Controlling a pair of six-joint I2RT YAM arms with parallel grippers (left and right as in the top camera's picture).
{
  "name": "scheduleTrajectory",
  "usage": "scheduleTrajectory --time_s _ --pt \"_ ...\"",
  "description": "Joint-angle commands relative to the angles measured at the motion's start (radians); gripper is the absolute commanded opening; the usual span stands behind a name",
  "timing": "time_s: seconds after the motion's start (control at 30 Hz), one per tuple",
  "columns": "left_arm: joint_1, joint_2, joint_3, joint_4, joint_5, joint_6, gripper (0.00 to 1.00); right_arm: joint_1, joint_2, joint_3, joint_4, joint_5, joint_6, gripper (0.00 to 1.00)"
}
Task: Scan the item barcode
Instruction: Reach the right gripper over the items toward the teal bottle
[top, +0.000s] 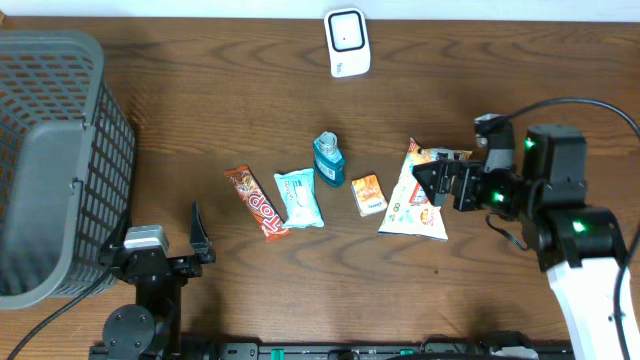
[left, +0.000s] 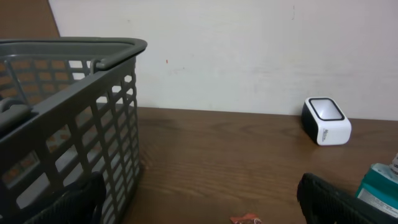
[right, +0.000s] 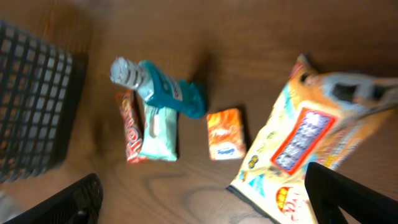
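Note:
A white barcode scanner (top: 348, 42) stands at the far edge of the table and also shows in the left wrist view (left: 326, 121). Several items lie in a row mid-table: a red-brown chocolate bar (top: 258, 202), a teal packet (top: 300, 198), a blue bottle (top: 329, 160), a small orange box (top: 368, 194) and a colourful snack bag (top: 415, 205). My right gripper (top: 428, 183) hovers open above the snack bag (right: 305, 143), holding nothing. At the front left, my left gripper (top: 200, 240) is open and empty, apart from the items.
A large grey mesh basket (top: 50, 150) fills the left side, close to the left gripper (left: 202, 205). A pale wall rises behind the table's far edge. The right arm's body and cable occupy the right side.

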Motion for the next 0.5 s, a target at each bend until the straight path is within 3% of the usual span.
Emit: scheduleTrajectory --time_s 0.0,0.13,0.47 --pt "0.005 0.002 -0.001 0.0 -0.005 -0.005 0.98 0.013 0.057 0.014 0.005 -0.083 -0.011 0.99" --pt "0.005 0.002 -0.001 -0.003 -0.005 -0.005 0.98 0.072 0.071 0.014 0.01 0.005 -0.005 0.99" --pt "0.005 0.002 -0.001 -0.003 -0.005 -0.005 0.98 0.376 0.122 0.119 0.037 0.505 0.092 0.99"
